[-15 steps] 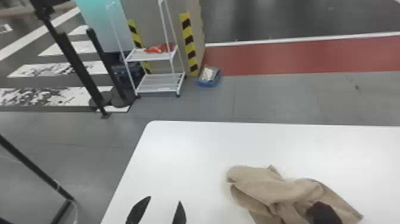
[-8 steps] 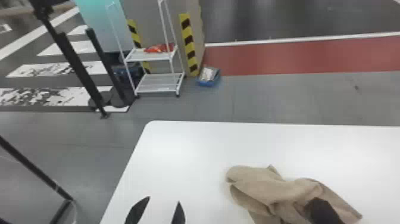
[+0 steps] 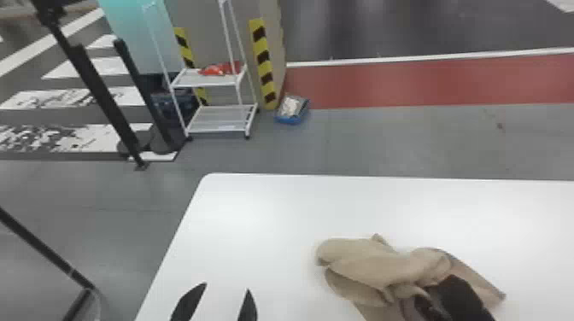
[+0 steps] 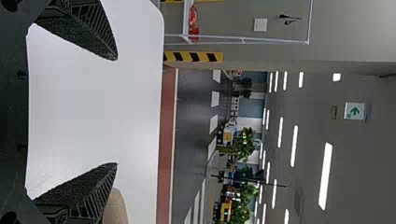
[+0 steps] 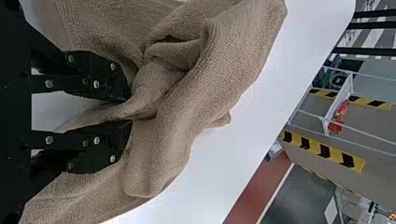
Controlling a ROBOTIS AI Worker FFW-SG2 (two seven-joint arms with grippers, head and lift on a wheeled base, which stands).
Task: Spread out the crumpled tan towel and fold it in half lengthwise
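- Has the left gripper [image 3: 226,287] at the bottom of the head view, left of centre, fingertips well parted and away from the tan towel [image 3: 380,264].
- Has the right gripper [image 3: 463,299] at the lower right, clamped on a bunched fold of the towel.
- Shows the towel crumpled on the white table [image 3: 256,213], lower right.
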